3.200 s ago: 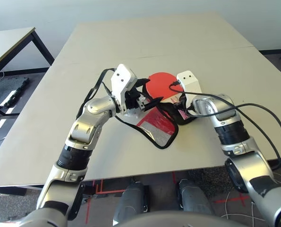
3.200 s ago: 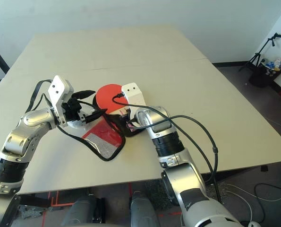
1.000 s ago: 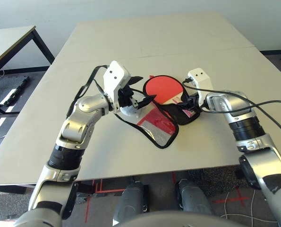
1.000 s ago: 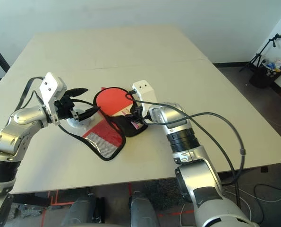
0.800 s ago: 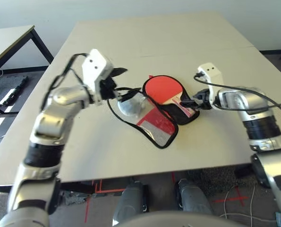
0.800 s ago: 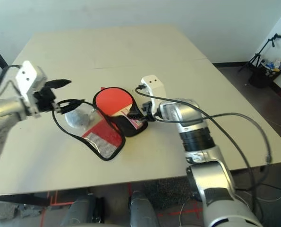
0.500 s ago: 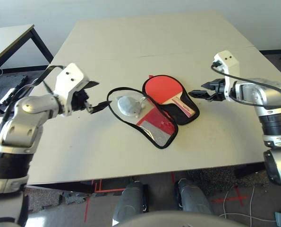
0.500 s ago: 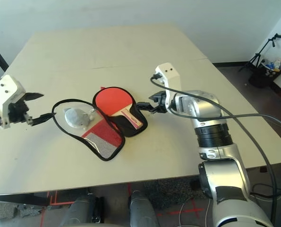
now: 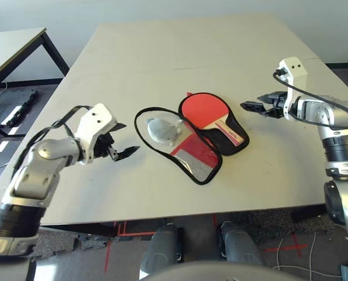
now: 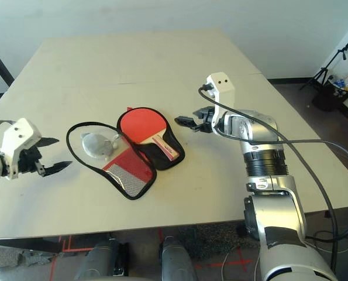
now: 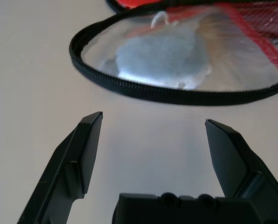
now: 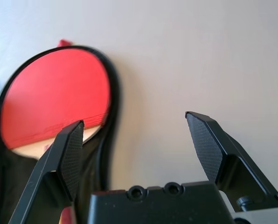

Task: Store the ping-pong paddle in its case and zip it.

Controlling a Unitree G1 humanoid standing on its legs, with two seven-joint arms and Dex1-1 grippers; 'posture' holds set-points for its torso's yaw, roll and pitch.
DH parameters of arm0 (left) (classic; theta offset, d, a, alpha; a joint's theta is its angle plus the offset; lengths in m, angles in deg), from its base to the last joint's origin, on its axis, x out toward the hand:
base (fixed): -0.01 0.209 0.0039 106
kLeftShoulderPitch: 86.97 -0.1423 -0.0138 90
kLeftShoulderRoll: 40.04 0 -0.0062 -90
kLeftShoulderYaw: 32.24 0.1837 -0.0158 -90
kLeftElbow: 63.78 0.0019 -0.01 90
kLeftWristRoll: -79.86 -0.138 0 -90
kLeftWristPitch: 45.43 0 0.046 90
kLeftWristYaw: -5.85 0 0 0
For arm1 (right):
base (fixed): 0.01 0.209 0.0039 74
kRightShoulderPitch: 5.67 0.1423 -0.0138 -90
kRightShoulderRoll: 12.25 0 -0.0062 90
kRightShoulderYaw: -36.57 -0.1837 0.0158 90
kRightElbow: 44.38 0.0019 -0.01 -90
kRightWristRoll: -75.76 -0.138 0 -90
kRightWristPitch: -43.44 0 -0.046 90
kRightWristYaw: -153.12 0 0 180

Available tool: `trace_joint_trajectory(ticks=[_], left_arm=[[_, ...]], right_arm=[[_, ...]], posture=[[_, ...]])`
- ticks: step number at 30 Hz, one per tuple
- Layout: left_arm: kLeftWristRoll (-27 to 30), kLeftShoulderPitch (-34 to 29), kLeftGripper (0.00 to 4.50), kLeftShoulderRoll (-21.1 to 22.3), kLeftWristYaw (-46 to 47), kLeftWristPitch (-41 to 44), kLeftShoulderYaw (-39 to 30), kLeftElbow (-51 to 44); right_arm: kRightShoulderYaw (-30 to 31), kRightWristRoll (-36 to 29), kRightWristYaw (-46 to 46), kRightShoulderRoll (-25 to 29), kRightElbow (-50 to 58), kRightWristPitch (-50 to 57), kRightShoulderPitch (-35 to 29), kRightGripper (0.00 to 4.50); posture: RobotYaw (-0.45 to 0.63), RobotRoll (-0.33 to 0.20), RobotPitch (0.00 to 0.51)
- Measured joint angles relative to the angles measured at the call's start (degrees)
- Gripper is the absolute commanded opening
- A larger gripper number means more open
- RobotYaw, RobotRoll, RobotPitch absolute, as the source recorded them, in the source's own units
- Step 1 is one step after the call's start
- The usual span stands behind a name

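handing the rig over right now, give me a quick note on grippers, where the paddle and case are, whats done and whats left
Left gripper: open, empty, over bare table left of the case.
Right gripper: open, empty, right of the case.
Ping-pong paddle lies in the right half of the case, handle toward the robot.
Case lies open flat; a grey plush toy sits under its left half.
Done: paddle placed in the case.
Left: fold the case shut and zip it.

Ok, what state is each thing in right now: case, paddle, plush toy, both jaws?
Case: unzipped, spread open flat on the table.
Paddle: lying red face up in the right half of the case.
Plush toy: resting under the left half.
Left gripper: jaws open, empty, left of the case.
Right gripper: jaws open, empty, right of the case.
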Motion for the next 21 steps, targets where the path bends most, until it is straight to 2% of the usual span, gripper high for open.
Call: trace_joint_trajectory(ticks=[7,10,12,16,21], left_arm=[[4.56,8.92,4.50,-6.98,-0.36,7.81,4.07,-5.64],[6.23,14.40,4.50,-10.71,0.26,9.90,5.33,-6.43],[6.26,17.94,4.50,-14.88,1.30,10.20,7.39,-6.18],[3.48,22.52,4.50,-22.76,3.57,7.42,13.57,-0.60],[-0.89,23.41,4.50,-28.53,6.06,1.66,17.91,7.48]], right_arm=[[-2.76,0.12,1.03,-0.41,-6.13,-5.27,1.01,4.47],[-6.17,-1.98,0.16,-0.83,-9.81,-6.34,2.10,4.47],[-9.48,-4.44,-1.18,-0.86,-12.77,-7.05,3.31,4.47],[-12.36,-5.99,-1.62,-0.77,-15.68,-9.32,4.45,4.47],[-14.20,-8.00,-2.52,0.32,-17.87,-6.75,5.19,4.47]], posture=[[0.05,0.000,0.048],[0.04,0.000,0.050],[0.04,0.000,0.050],[0.03,0.000,0.052],[0.01,0.000,0.054]])
